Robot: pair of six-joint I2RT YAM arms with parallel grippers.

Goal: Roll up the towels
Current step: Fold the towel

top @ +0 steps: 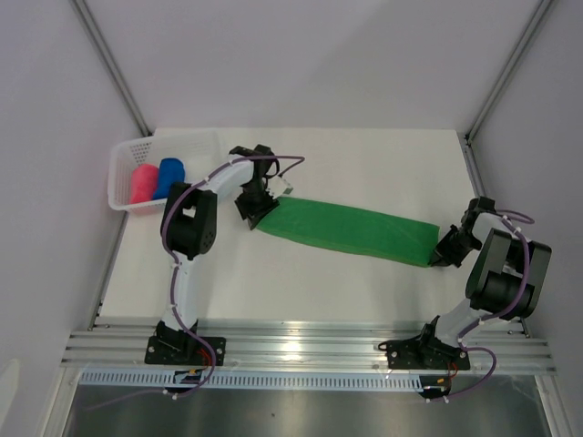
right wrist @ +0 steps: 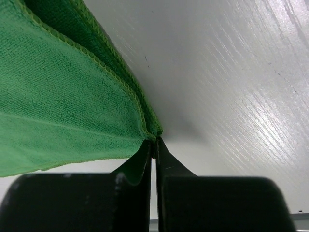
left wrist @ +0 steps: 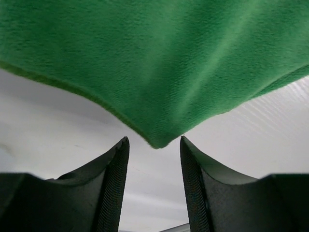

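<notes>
Top external view: the green towel (top: 351,229) lies stretched flat across the middle of the tabletop (top: 364,164), running from a 9 o'clock end to a 4 o'clock end. My right claw (top: 444,249) is clenched on the 4 o'clock corner, with the hem pinched between its tips. My left claw (top: 256,208) is released at the 9 o'clock end, the towel's corner just beyond its parted fingers. At the tabletop's 10 o'clock, the white basket (top: 123,173) holds the pink towel (top: 143,184) and the blue towel (top: 169,177), bundled side by side.
</notes>
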